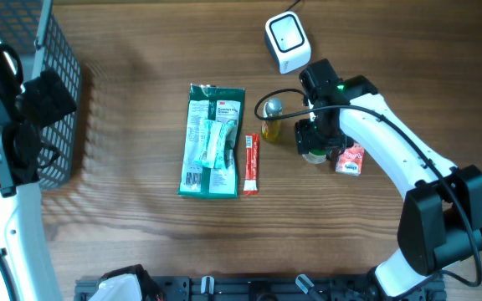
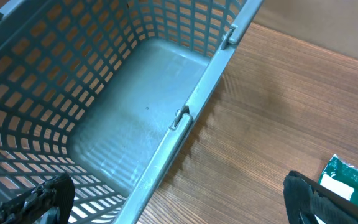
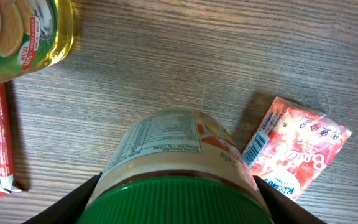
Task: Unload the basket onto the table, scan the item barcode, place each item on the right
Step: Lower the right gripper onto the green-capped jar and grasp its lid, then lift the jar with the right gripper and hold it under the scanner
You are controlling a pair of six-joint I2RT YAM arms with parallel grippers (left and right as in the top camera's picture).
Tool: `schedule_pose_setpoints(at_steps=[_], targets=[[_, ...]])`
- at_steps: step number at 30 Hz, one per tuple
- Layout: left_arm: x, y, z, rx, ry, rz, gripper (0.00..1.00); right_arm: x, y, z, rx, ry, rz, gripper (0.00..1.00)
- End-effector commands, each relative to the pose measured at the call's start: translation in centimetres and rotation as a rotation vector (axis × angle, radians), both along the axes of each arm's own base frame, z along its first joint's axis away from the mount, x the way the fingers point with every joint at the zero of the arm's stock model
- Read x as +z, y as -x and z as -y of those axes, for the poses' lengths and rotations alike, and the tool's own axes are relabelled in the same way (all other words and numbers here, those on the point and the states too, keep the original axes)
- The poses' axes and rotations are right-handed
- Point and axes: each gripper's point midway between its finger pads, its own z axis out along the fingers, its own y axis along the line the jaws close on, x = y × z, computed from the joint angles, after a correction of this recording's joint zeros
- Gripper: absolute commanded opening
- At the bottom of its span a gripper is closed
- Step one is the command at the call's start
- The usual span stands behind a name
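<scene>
Your right gripper [image 1: 315,139] had its jaws clamped on the green-lidded jar [image 3: 166,146], with the pink sachet [image 3: 298,148] just beside the jaws and the white scanner [image 1: 287,42] well apart from them. Your left gripper [image 2: 176,202] hung with its jaws wide apart, over the basket [image 2: 188,115].

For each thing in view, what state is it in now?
basket, empty where visible.
jar, upright on table, green lid on.
left gripper, open, empty, above the basket.
right gripper, shut on the jar's lid.
bottle, upright, untouched.
green package, lying flat.
red stick packet, lying flat.
pink packet, lying flat beside jar.
scanner, untouched.
</scene>
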Motion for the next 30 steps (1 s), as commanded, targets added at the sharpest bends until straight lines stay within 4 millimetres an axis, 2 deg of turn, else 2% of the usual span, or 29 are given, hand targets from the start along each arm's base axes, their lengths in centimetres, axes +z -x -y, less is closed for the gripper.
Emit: schedule_pose_setpoints(at_steps=[1,8,12,21,25,30], targets=[[0.06,-0.09,-0.12,-0.005,-0.007,-0.002,1.00,0.55,-0.65,-0.24,0.004,-0.011,0.016,0.60],[0.06,-0.09,-0.12,-0.005,-0.007,-0.002,1.00,0.84,-1.10,0.12,0.008,-0.013,0.025,0.59],[0.06,-0.09,-0.12,-0.005,-0.007,-0.002,1.00,0.84,-1.18,0.33,0.001,-0.014,0.026,0.53],[0.06,-0.09,-0.12,-0.005,-0.007,-0.002,1.00,0.83,-1.27,0.30,0.051,-0.011,0.029,0.48],[0.06,-0.09,-0.12,-0.005,-0.007,-0.002,1.00,0.84,-1.28,0.29,0.051,-0.011,0.029,0.40],[0.06,-0.09,-0.12,-0.005,-0.006,-0.002,1.00,0.83,-1.27,0.30,0.049,-0.011,0.029,0.25]])
